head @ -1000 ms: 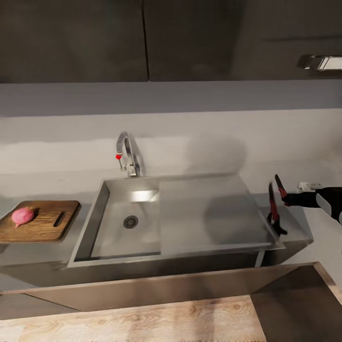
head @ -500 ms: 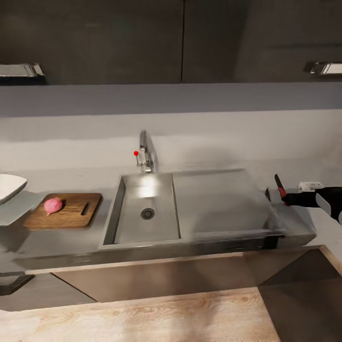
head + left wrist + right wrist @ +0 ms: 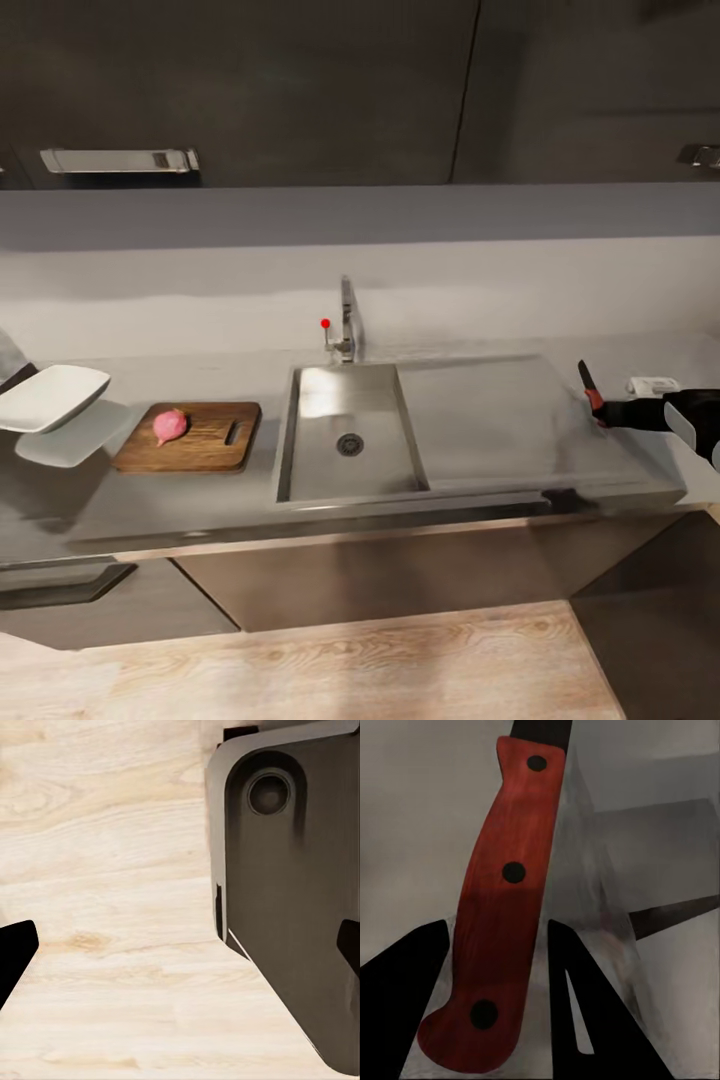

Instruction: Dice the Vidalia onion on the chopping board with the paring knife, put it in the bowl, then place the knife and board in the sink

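Note:
The pinkish Vidalia onion (image 3: 169,425) lies on the left part of the brown chopping board (image 3: 200,438), which rests on the grey countertop (image 3: 480,405) left of the sink (image 3: 350,470). Left of the board stands the white bowl (image 3: 50,397). At the far right, over the counter past the drainboard, my right gripper (image 3: 602,412) is shut on the paring knife (image 3: 587,384), blade pointing up. In the right wrist view the red handle (image 3: 502,907) sits between the dark fingers (image 3: 412,1020). My left gripper (image 3: 180,949) is open above the wooden floor, nothing in it.
A chrome tap (image 3: 346,322) with a red knob rises behind the basin. Dark wall cabinets (image 3: 300,80) hang above the backsplash. A small white object (image 3: 652,385) lies on the counter by the right gripper. Light wooden floor (image 3: 350,665) runs before the counter; the robot's dark base (image 3: 292,907) is below the left gripper.
The head camera has moved, so sink and board slid rightward in the picture and the bowl came into view. The right gripper still holds the knife at the same spot in the picture.

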`<state>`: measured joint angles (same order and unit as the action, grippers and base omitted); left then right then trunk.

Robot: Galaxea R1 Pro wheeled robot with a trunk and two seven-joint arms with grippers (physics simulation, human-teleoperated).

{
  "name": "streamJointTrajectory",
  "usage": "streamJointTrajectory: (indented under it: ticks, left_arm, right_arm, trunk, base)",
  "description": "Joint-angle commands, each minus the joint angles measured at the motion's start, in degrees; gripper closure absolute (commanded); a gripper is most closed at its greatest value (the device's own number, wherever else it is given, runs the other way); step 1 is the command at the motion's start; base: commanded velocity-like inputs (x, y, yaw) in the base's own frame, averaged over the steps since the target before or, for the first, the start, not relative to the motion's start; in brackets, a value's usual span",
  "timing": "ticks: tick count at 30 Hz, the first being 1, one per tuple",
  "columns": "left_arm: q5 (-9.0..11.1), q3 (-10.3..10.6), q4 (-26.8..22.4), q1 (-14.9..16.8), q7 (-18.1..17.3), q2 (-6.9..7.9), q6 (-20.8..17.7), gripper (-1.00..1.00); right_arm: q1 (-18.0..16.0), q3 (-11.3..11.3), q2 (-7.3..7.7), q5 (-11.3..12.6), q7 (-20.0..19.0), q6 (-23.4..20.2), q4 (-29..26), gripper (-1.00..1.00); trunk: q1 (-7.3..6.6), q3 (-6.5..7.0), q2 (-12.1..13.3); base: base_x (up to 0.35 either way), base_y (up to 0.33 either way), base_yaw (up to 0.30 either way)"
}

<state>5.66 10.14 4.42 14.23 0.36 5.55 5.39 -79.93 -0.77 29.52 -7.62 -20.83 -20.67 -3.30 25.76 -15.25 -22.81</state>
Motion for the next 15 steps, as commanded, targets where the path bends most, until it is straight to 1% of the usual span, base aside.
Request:
streamJointTrajectory:
  ticks: [1, 3, 7, 8, 10, 15]
  left_arm:
    - [0.58, 0.49, 0.24, 0.08, -0.01, -0.02, 0.41, -1.0]
    - [0.58, 0.49, 0.25, 0.07, -0.01, -0.01, 0.41, -1.0]
    - [0.58, 0.49, 0.24, 0.05, 0.07, 0.05, 0.41, -1.0]
    - [0.58, 0.49, 0.24, 0.04, 0.08, 0.06, 0.41, -1.0]
    - [0.58, 0.49, 0.24, 0.08, 0.07, 0.07, 0.41, -1.0]
    - [0.58, 0.49, 0.24, 0.05, 0.07, 0.08, 0.41, -1.0]
  right_arm:
    - [-0.05, -0.03, 0.01, -0.56, -0.29, -0.23, -0.15, 1.0]
    - [-0.05, -0.03, 0.01, -0.56, -0.18, -0.21, -0.19, 1.0]
    - [-0.05, -0.04, -0.05, -0.54, 4.42, -0.08, -0.69, 1.0]
    - [-0.05, -0.07, -0.09, -0.55, 5.04, -0.06, -0.85, 1.0]
    - [-0.05, -0.11, -0.18, -0.55, 5.79, -0.01, -1.22, 1.0]
    - [-0.05, -0.18, -0.32, -0.53, 6.12, 0.02, -1.94, 1.0]
  trunk:
    - [0.03, -0.02, -0.11]
    - [0.03, 0.17, -0.11]
    - [0.03, 0.52, -0.11]
    - [0.03, 0.61, -0.11]
    - [0.03, 0.78, -0.11]
    - [0.03, 1.19, -0.11]
  base:
    - [-0.083, 0.308, 0.0]
    - [-0.083, 0.308, 0.0]
    - [-0.082, 0.308, 0.0]
    - [-0.082, 0.308, 0.0]
    - [-0.083, 0.308, 0.0]
    - [-0.082, 0.308, 0.0]
